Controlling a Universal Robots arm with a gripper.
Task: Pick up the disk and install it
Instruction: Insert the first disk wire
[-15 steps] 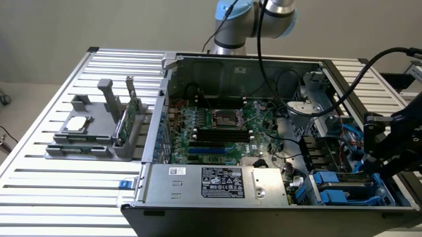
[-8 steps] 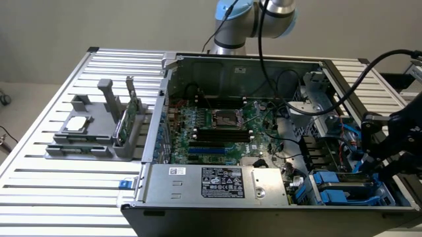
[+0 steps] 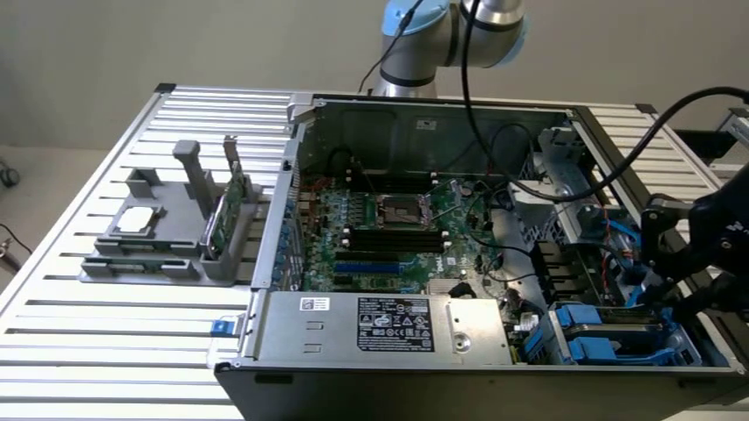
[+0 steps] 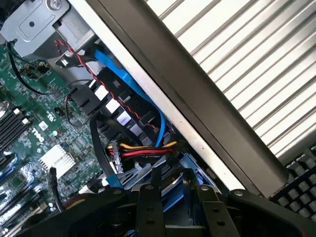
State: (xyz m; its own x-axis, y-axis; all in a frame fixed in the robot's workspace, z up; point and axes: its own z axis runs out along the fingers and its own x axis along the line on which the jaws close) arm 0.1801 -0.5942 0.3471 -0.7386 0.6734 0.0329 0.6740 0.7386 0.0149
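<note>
Fingers (image 4: 148, 210) of the black tool (image 4: 175, 197) stand roughly halfway apart, and between the 2 of them sits the disk (image 4: 170, 183), its grey metal and blue carrier edge gripped at the sides. In the exterior view the tool (image 3: 665, 285) hangs low over the drive-bay corner of the open computer case (image 3: 351, 386), at the exterior view's right, so the disk is just under the wrist and down among the bay parts, though how far it is seated I cannot tell. Just beside it, 1 other blue carrier lies in the bay. Close ahead of the disk a bundle of red, yellow and black wires (image 4: 143, 148) crosses the gap, and a blue cable (image 4: 128, 84) runs along the case's side wall. The green motherboard (image 3: 387, 228) fills the case floor, with the grey power supply (image 3: 387, 324) along the near edge. Well apart on the slatted tabletop (image 3: 105, 351), a grey fixture (image 3: 164, 250) carries a small silver chip (image 3: 137, 219) and an upright green card (image 3: 220, 219). A keyboard (image 4: 301, 182) lies outside the case.
</note>
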